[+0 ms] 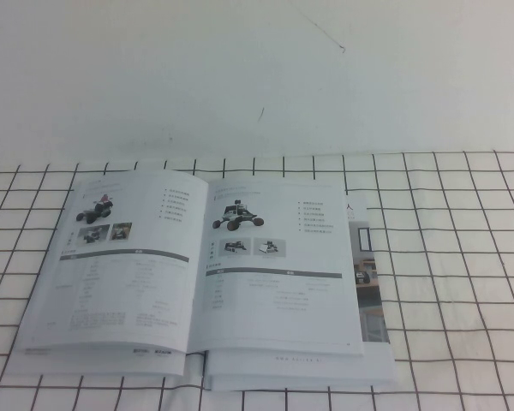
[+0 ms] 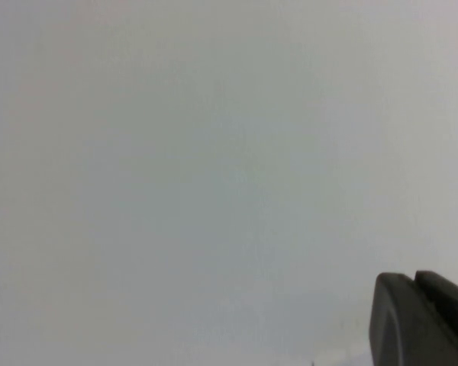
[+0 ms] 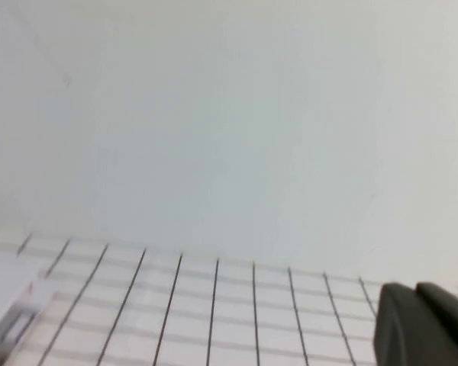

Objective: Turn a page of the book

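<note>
The book (image 1: 133,295) lies open and flat on the gridded cloth in the high view. The page (image 1: 278,282) is its right leaf, with the red-wheeled black buggy (image 1: 237,217), two small photos and a grey bar. The left leaf shows a pink-topped robot. No arm shows in the high view. My left gripper (image 2: 414,279) shows only as dark fingertips pressed together against a blank white wall, holding nothing. My right gripper (image 3: 414,289) is likewise shut and empty above the cloth (image 3: 214,305), away from the book, whose corner (image 3: 8,301) shows in the right wrist view.
A white cloth with a black grid (image 1: 463,257) covers the table. A white wall (image 1: 257,68) rises behind it. Lower leaves of the book (image 1: 370,282) stick out past the page's right and front edges.
</note>
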Action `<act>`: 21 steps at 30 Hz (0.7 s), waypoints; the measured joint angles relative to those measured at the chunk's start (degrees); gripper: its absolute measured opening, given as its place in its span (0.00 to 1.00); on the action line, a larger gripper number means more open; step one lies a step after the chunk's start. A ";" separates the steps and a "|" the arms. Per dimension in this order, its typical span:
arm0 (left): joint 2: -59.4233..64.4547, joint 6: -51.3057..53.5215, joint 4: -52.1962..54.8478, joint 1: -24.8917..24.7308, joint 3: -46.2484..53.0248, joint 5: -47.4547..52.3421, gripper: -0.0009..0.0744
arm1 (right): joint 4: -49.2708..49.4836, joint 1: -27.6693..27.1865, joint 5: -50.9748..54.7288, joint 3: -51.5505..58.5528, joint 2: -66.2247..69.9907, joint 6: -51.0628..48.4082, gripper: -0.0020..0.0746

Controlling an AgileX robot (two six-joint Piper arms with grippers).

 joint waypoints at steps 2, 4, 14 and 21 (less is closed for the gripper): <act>0.00 -1.05 0.03 0.00 0.00 -7.69 0.01 | 2.32 0.00 -4.28 0.00 0.00 1.32 0.03; 0.00 -2.72 0.13 0.00 0.00 -14.01 0.01 | 3.93 0.00 -7.32 0.00 0.00 2.51 0.03; -0.12 -5.97 -1.27 0.00 0.00 -25.70 0.01 | 8.89 0.00 -18.87 0.00 0.00 11.98 0.03; -0.12 -6.55 -2.25 0.00 -0.24 -23.24 0.01 | 12.42 0.00 -28.84 0.00 0.00 21.54 0.03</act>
